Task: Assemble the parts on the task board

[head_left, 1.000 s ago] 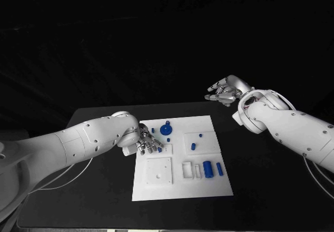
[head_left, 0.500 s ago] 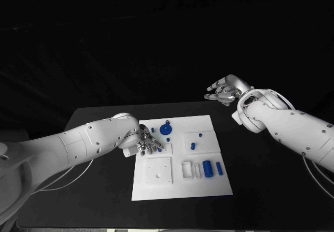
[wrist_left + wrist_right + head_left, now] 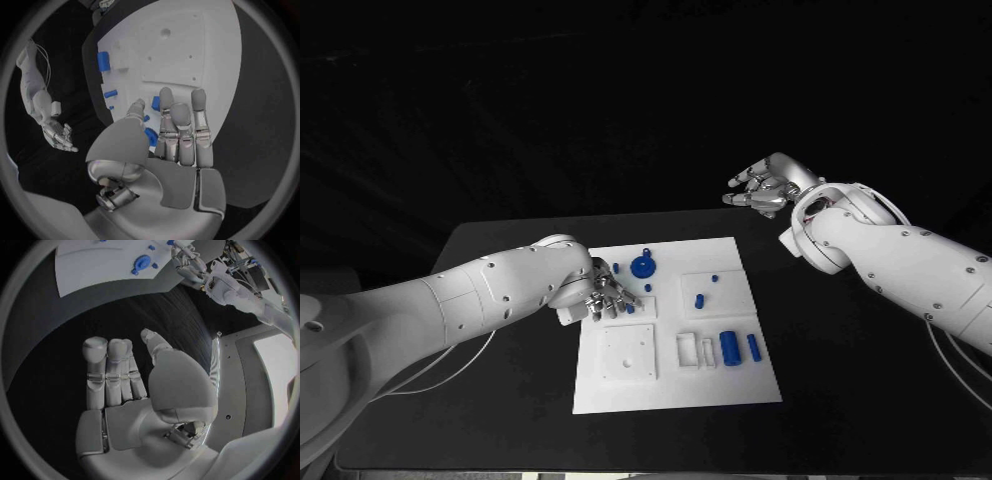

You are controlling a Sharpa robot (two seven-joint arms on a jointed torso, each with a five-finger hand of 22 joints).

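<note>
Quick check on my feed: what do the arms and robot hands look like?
Both arms are smooth white shells dotted with small dark screw holes, with thin pale cables trailing beside them. The left robot hand and right robot hand are silver metal with segmented fingers.

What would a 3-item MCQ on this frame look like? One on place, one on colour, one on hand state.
1. Where is the left hand?
A. over the task board's left edge
B. off the table's far right
C. on the table's near edge

2. What colour is the round gear-like part?
A. red
B. blue
C. green

3. What is the state of the right hand?
A. holds a part
B. presses the board
C. raised, holding nothing

Answers:
1 A: head view shows it at the task board left edge.
2 B: it is blue against the white plate.
3 C: right wrist view shows its fingers empty, above the table.
</note>
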